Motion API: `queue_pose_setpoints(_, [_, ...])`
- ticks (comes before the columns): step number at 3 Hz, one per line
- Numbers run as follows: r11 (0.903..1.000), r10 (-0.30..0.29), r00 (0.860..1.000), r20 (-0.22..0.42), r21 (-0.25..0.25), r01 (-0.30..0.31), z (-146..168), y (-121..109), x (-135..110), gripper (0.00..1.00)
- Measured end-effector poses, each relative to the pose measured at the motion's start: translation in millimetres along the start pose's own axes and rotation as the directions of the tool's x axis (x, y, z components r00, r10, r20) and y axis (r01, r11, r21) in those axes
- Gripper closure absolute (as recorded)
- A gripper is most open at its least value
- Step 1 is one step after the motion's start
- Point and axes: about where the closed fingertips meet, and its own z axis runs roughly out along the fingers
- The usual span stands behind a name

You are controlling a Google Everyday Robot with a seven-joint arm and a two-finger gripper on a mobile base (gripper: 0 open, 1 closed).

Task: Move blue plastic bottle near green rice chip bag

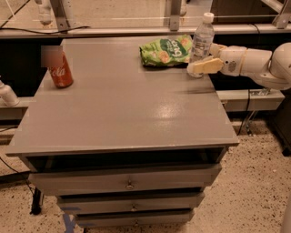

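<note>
The blue plastic bottle [202, 38], clear with a white cap, stands upright at the table's far right edge. The green rice chip bag [166, 50] lies flat just left of it, nearly touching. My gripper [201, 59] reaches in from the right at the bottle's lower part. One pale finger [205, 66] lies across the front of the bottle's base and the other sits behind it. The fingers are open around the bottle, whose base is on the table.
A red Coca-Cola can [59, 70] stands at the far left of the grey table [122, 113]. Drawers sit below the table's front edge. A rail with metal posts [174, 13] runs behind the table. My white arm [259, 63] hangs off the right side.
</note>
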Motion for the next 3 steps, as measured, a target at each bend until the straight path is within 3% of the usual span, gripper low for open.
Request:
queue_pose_setpoints(1, [0.9997,-0.024,1.0,-0.01,-0.003,0.024,-1,3,-5,0.0])
queue_pose_setpoints(2, [0.9834,-0.17,0.985,-0.021,0.06,0.171,-45,28,-41,0.0])
queue_pose_setpoints(3, [0.9395,-0.312,0.948,-0.061,0.129,0.317,-99,73,-73,0.0])
